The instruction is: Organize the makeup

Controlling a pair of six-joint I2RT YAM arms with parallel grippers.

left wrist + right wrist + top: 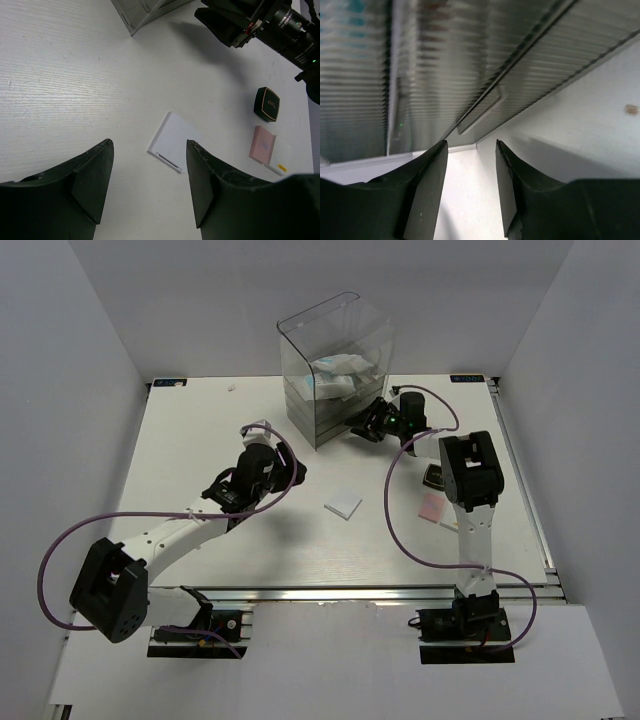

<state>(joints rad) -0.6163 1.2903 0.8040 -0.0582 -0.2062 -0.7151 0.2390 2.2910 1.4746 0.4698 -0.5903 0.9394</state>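
Observation:
A flat white pad (343,504) (172,141) lies mid-table, just ahead of my left gripper (291,466) (149,145), which hangs open above the table with nothing between its fingers. Further right lie a black square compact (266,104) (434,478) and a pink square palette (263,144) (431,506), with a white piece (280,162) beside the palette. White packets with blue print (340,375) sit in the top of the clear drawer box (335,365). My right gripper (360,427) (471,145) is open and empty at the box's lower front corner, its fingertips close to the ribbed wall (470,65).
The right arm's forearm (470,475) stands over the compact and partly hides it in the top view. A purple cable (400,510) loops over the table beside the palette. White walls enclose the table (200,460) on three sides.

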